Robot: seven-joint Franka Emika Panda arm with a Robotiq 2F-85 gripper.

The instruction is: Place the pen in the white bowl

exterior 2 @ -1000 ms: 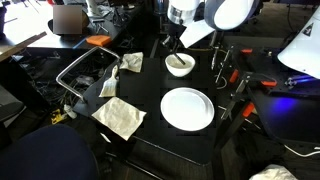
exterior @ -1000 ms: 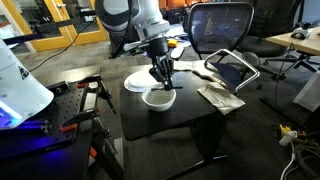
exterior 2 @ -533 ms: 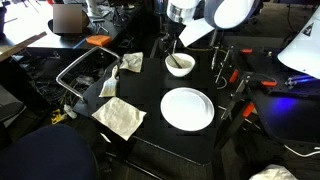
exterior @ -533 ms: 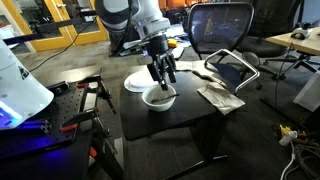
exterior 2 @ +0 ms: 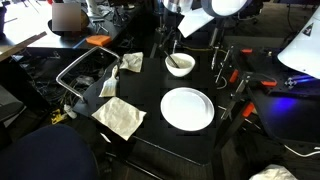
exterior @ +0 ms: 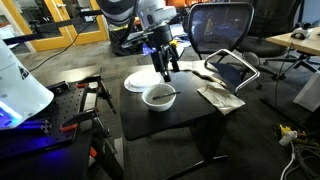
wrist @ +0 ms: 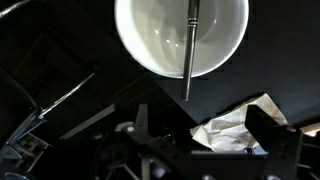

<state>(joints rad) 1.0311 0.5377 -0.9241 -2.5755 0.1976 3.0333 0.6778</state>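
The white bowl (exterior: 159, 97) (exterior 2: 180, 65) stands on the black table, next to a flat white plate (exterior: 136, 81) (exterior 2: 187, 108). In the wrist view the dark pen (wrist: 189, 45) lies inside the bowl (wrist: 150, 35), one end sticking out over the rim. The pen (exterior 2: 177, 62) shows as a thin dark line in the bowl. My gripper (exterior: 164, 68) (exterior 2: 171, 25) hangs above the bowl, apart from it. It is open (wrist: 205, 125) with nothing between its fingers.
Crumpled paper napkins (exterior 2: 120, 116) (exterior: 219, 96) (wrist: 235, 125) lie on the table. A mesh office chair (exterior: 222, 32) stands behind it, with a bent metal tube (exterior 2: 82, 72) at one side. Red-handled clamps (exterior 2: 232, 78) (exterior: 92, 92) sit at the table's edge.
The gripper opened and let go of the pen, which now rests in the bowl. The gripper then rose straight up away from the bowl.
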